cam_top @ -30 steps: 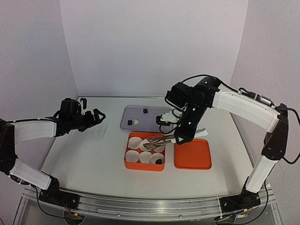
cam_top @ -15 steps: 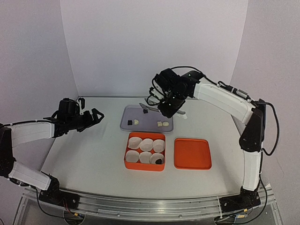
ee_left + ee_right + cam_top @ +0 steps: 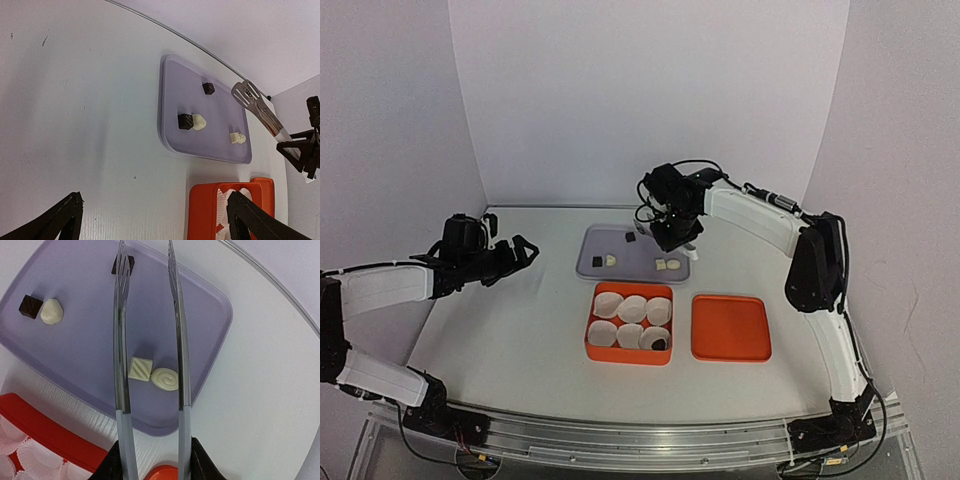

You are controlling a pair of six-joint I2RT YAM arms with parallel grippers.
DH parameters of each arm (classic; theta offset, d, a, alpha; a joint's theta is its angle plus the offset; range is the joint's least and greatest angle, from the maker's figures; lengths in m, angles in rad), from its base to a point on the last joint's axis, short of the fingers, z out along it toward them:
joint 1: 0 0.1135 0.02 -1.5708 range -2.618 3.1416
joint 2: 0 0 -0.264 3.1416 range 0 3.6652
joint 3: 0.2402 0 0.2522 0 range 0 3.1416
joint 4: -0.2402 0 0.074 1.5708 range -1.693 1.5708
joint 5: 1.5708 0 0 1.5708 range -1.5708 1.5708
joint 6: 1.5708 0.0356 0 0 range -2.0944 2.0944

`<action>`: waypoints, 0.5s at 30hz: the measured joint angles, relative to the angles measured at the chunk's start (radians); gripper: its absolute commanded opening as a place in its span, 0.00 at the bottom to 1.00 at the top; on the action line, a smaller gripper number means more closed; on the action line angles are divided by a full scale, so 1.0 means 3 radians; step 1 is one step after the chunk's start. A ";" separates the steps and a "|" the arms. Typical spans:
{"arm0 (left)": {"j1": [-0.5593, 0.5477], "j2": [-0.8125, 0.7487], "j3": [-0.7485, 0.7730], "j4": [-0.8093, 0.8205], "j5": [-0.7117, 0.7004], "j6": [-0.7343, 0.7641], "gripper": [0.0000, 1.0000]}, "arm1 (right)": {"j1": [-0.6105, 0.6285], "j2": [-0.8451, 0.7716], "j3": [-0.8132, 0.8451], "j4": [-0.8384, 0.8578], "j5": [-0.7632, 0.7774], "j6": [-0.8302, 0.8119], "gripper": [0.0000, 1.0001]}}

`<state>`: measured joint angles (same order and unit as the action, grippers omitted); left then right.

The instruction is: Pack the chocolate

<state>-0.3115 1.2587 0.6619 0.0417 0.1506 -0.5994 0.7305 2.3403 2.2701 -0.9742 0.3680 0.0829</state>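
The right gripper [image 3: 152, 467], of which only the finger edges show at the bottom of its wrist view, is clamped on a pair of tongs [image 3: 121, 285]. Their tips stand apart above the purple tray [image 3: 85, 345]. Five pieces of chocolate [image 3: 140, 368] lie on the tray, two dark and three pale. Another dark piece [image 3: 660, 343], hard to make out, sits in a paper cup [image 3: 648, 337] in the orange box [image 3: 588, 345]. The left gripper [image 3: 153, 200] hangs wide and empty, well left of the tray.
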 measured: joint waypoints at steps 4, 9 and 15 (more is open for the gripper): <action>0.0000 0.0000 -0.0011 0.0002 -0.0015 -0.0014 1.00 | -0.0038 0.0054 0.0046 0.0073 -0.0143 0.0153 0.36; 0.0000 0.0004 -0.0011 0.0004 -0.0022 -0.0014 1.00 | -0.0057 0.0149 0.0107 0.0199 -0.0304 0.0292 0.36; 0.0000 0.0024 -0.0011 0.0008 -0.0026 -0.0016 1.00 | -0.0062 0.0333 0.0234 0.0292 -0.0377 0.0351 0.37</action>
<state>-0.3115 1.2659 0.6586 0.0442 0.1429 -0.6041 0.7120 2.4404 2.3402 -0.8866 0.2549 0.1882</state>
